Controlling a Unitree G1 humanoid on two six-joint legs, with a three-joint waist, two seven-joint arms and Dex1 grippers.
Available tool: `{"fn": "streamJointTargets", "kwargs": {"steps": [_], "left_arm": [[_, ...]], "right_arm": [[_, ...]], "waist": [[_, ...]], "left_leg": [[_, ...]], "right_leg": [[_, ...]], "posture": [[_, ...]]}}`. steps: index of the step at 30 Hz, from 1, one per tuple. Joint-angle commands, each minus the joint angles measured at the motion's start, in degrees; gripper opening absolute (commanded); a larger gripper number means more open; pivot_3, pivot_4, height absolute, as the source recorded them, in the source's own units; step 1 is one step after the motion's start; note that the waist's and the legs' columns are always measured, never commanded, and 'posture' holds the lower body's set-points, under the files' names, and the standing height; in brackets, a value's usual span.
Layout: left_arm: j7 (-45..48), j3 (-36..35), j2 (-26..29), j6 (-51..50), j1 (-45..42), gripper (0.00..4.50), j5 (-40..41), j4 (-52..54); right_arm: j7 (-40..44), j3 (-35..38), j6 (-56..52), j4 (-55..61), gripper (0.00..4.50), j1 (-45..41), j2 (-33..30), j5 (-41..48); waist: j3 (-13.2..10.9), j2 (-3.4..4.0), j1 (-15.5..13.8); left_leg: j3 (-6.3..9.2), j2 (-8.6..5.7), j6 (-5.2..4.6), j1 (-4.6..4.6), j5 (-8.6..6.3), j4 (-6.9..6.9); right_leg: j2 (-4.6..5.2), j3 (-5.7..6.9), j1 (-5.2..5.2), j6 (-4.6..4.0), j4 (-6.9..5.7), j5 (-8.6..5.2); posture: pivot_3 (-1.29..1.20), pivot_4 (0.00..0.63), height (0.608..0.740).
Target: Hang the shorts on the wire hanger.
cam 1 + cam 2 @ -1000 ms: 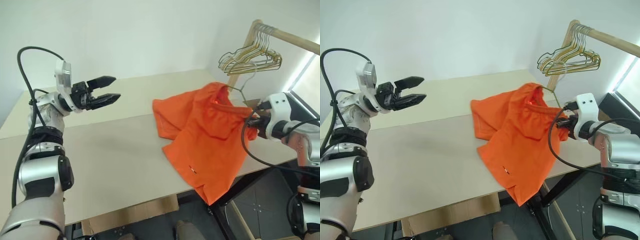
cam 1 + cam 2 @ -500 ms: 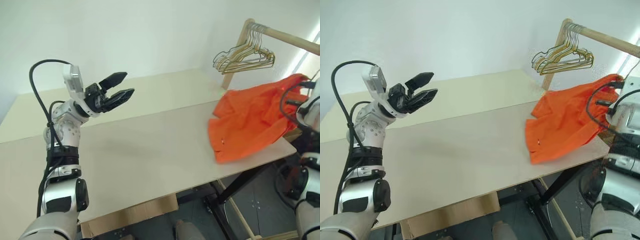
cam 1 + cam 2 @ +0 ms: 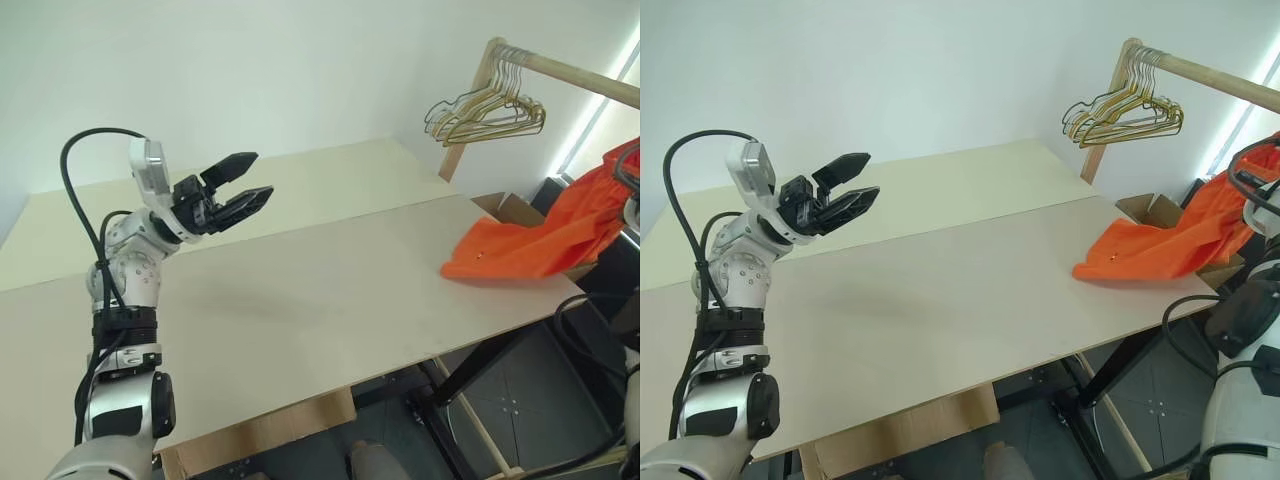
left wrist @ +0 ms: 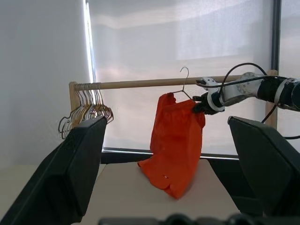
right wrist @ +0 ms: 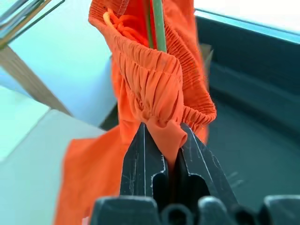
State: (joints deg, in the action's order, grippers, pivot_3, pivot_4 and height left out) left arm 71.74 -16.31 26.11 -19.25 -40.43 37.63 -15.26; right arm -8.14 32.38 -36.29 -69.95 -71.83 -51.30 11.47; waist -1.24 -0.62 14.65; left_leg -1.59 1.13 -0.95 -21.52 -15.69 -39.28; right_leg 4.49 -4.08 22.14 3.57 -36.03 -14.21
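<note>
Orange shorts (image 4: 176, 140) hang off the wire hanger (image 4: 183, 84) beside the wooden rail (image 4: 154, 83), their lower edge trailing on the table (image 3: 300, 290), with the right gripper (image 5: 166, 140) pinching the gathered waistband. If that pinch slips or the trailing hem drags, the fabric could slide off the wire. The left gripper (image 3: 240, 185) hovers spread wide over the table, well apart, too far to steady anything.

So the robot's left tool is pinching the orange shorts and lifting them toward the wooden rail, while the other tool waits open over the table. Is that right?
Not quite: it is the right tool that pinches the shorts by the gathered waistband, as the right wrist view shows. The left tool is the one waiting open over the table. The rest holds: the shorts are lifted toward the wooden rail.
</note>
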Motion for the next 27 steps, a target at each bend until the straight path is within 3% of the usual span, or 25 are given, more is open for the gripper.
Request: {"fn": "streamJointTargets", "kwargs": {"steps": [1, 4, 13, 21, 27], "left_arm": [[-0.6, 0.2, 0.8, -0.1, -0.3, 4.48, 1.0, 2.1], [-0.6, 0.7, 0.8, 0.1, -0.1, 4.48, 1.0, 2.3], [-0.6, 1.5, 0.5, 0.8, -0.6, 4.48, 0.9, 1.4], [-0.5, 1.7, 0.6, 0.8, -0.7, 4.5, 1.2, 1.6], [-0.7, 1.5, 1.0, 1.2, -0.3, 4.5, 1.0, 1.8]], "right_arm": [[-1.5, 2.1, 1.5, -0.3, 0.0, -2.1, -1.6, 2.8], [-2.1, 4.6, -0.3, -1.2, 0.0, -2.3, -1.4, 5.9], [-3.5, 2.1, -2.9, -0.2, 0.0, 0.0, 0.9, 6.0], [-7.3, -6.2, -0.6, 4.8, 2.63, 0.9, 2.8, -0.3], [-12.1, -10.6, -3.1, 15.3, 4.49, 3.2, 5.6, -4.1]], "waist": [[0.0, 0.03, 0.0], [0.0, 0.04, 0.0], [0.0, 0.04, 0.0], [0.0, 0.09, 0.1], [-0.1, 0.11, 0.1]], "left_leg": [[0.0, -0.02, 0.0, 0.0, 0.0, 0.02], [0.0, -0.03, 0.0, 0.01, 0.0, 0.07], [-0.01, -0.02, 0.0, 0.01, 0.0, 0.08], [-0.02, -0.02, 0.0, 0.03, 0.0, 0.11], [-0.02, -0.01, 0.0, 0.05, 0.0, 0.13]], "right_leg": [[0.01, 0.0, 0.0, 0.0, 0.0, 0.0], [0.02, 0.0, 0.0, 0.0, 0.04, 0.0], [0.02, -0.01, 0.0, 0.01, 0.06, 0.0], [0.02, -0.04, 0.01, 0.02, 0.03, 0.0], [0.01, -0.06, 0.02, 0.02, 0.01, 0.0]], "posture": [[-0.19, 0.0, 0.74], [-0.19, 0.0, 0.74], [-0.19, 0.0, 0.74], [-0.19, 0.0, 0.74], [-0.18, 0.0, 0.74]]}}
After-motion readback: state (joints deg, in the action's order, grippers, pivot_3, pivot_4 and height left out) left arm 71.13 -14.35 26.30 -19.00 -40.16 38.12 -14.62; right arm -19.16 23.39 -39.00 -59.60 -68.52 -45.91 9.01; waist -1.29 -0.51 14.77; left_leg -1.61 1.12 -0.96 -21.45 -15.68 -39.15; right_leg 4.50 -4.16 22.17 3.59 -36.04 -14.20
